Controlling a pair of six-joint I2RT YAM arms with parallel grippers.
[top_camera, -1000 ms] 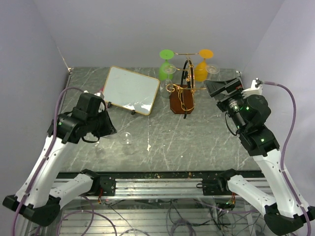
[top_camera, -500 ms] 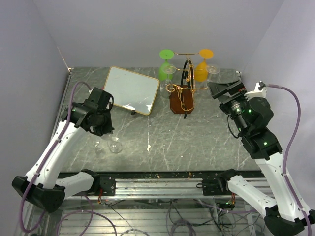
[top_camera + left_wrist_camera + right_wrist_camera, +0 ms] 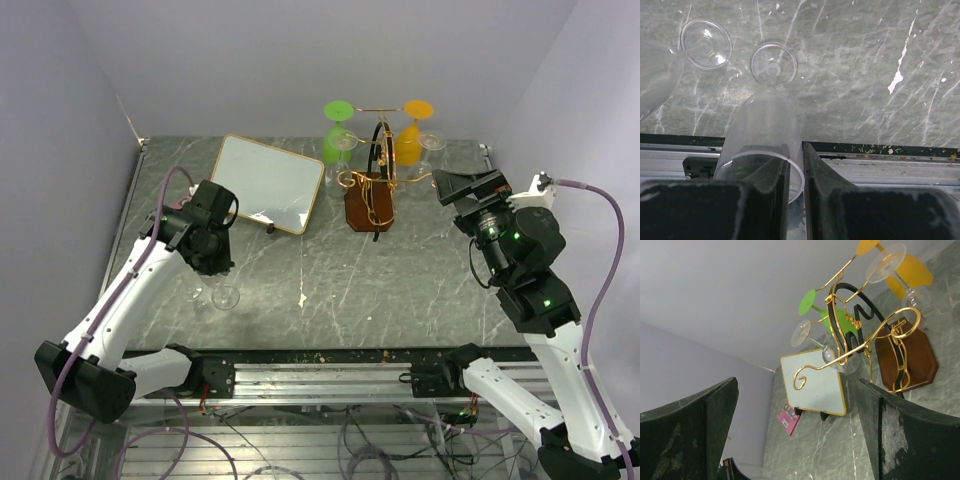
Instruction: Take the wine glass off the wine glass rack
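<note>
The thin gold wire wine glass rack, with its black loop and dark wooden block base, stands straight ahead of the right end effector. That one's fingers are spread wide and carry nothing, and from its wrist view the gold scrolls sit framed in the gap between them.

An orange wine glass and a green wine glass hang from the wire arms, foot up and bowl down, with clear ones among them. Their stems run up and down, while the wire arms that carry them reach sideways. So I'd reckon a glass has to be gripped and slid out along its arm rather than simply lifted. The orange one hangs on the side nearer the right end effector, and the green one lies beyond the rack's middle from it.

The left end effector is well apart from the rack. It is clenched on the rim of a clear wine glass that stands foot-down on the grey marbled bench right below it. A second clear glass sits just beside. With that arm occupied, the right arm looks nearer and better placed for the next glass.
</note>
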